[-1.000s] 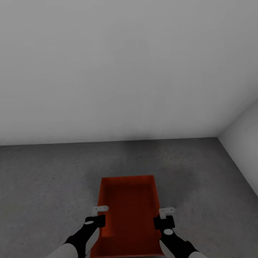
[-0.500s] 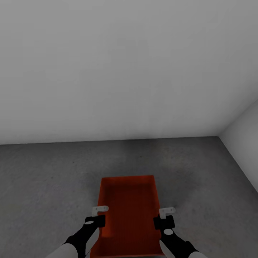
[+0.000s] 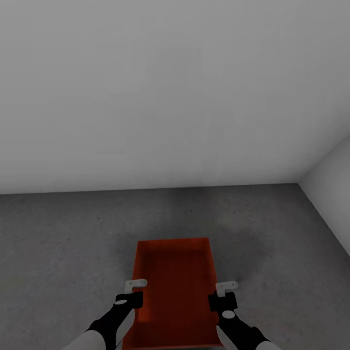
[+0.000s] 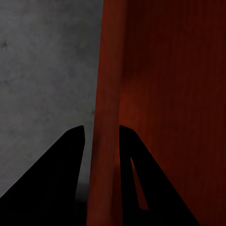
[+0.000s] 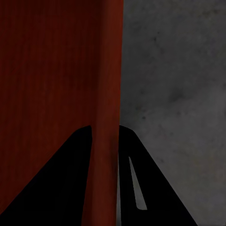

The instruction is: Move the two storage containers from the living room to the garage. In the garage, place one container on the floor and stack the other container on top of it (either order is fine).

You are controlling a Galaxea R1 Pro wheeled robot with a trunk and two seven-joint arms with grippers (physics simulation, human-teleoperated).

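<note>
Low in the frame's center, a red-orange rectangular bin (image 3: 172, 287) with fine-ribbed bottom sits over speckled grey concrete floor (image 3: 58, 243). Left claw (image 3: 132, 290) and right claw (image 3: 224, 293) each pinch a long side wall, nearly closed.

We see the storage container (image 3: 172, 287) as matt red-orange plastic, its flat bottom finely ribbed or meshed, its rim (image 4: 106, 117) smooth and rounded. The floor (image 3: 63, 243) looks like rough, speckled dark grey concrete with paler blotches. The walls (image 3: 170, 87) are plain, smooth, matt white. The left gripper (image 3: 132, 291) and right gripper (image 3: 224, 294) look black and matt, down to the fingertips (image 3: 136, 284)
</note>
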